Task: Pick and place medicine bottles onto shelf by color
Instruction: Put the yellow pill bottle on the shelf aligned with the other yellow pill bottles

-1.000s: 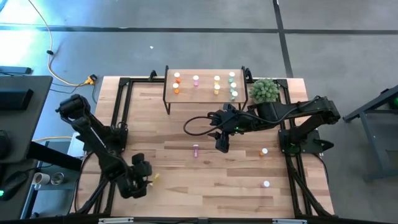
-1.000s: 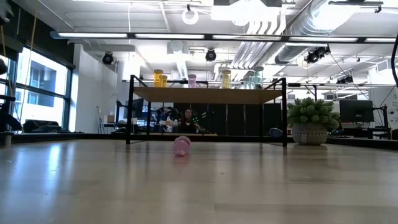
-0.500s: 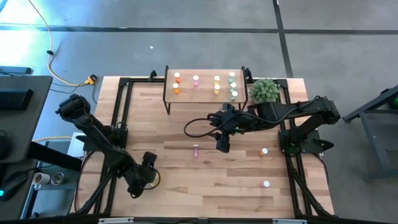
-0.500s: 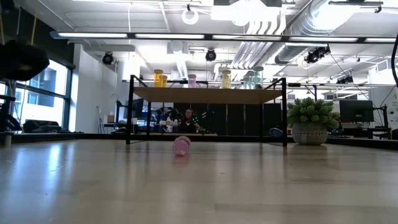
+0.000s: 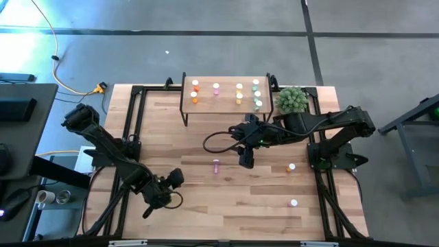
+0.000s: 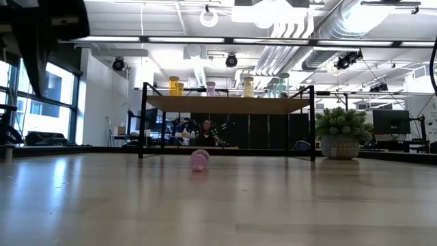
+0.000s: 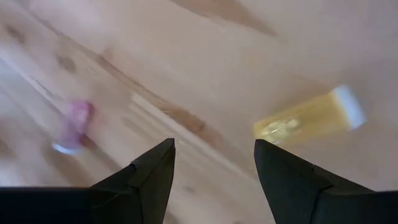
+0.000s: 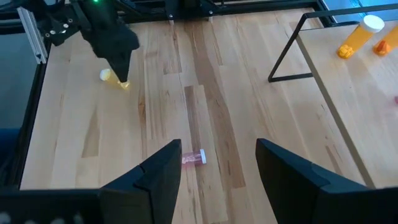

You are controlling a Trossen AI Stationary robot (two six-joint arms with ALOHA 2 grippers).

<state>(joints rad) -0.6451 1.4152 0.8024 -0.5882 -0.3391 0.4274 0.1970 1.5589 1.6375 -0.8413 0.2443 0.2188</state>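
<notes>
**Beyond the left jaws: a yellow bottle waiting to be taken**

Ahead of your left gripper point(image 7: 214, 163), the jaws stand apart with bare wood between them; nothing is clamped. Just beyond the fingertips, off toward one finger, lies the small yellow cylindrical bottle with a white cap point(image 7: 309, 118), on its side on the light wooden tabletop point(image 7: 205, 68). Farther out past the other finger lies the tiny pink bottle with a white cap point(image 7: 73, 126), also on its side and well apart from the yellow one.

Your right gripper point(image 8: 217, 163) hangs above the middle of the table, its jaws likewise apart and holding nothing. The pink bottle point(image 8: 193, 158) sits on the wood directly ahead between its fingers, closer to it than to your left gripper.

From overhead, the low light-wood shelf on thin black legs point(image 5: 226, 96) at the far edge of the table already carries most of the medicine bottles, standing in loose columns: orange, pink, yellow, then green nearest the small green potted plant point(image 5: 291, 100). I'd judge the sorting well over half done.

Still loose on the table besides the yellow and pink bottles are a small orange bottle point(image 5: 291, 167) beyond the right gripper and another white-capped bottle point(image 5: 293, 203) nearer the front edge, whose body colour I cannot tell. So about four remain for you to shelve.
</notes>
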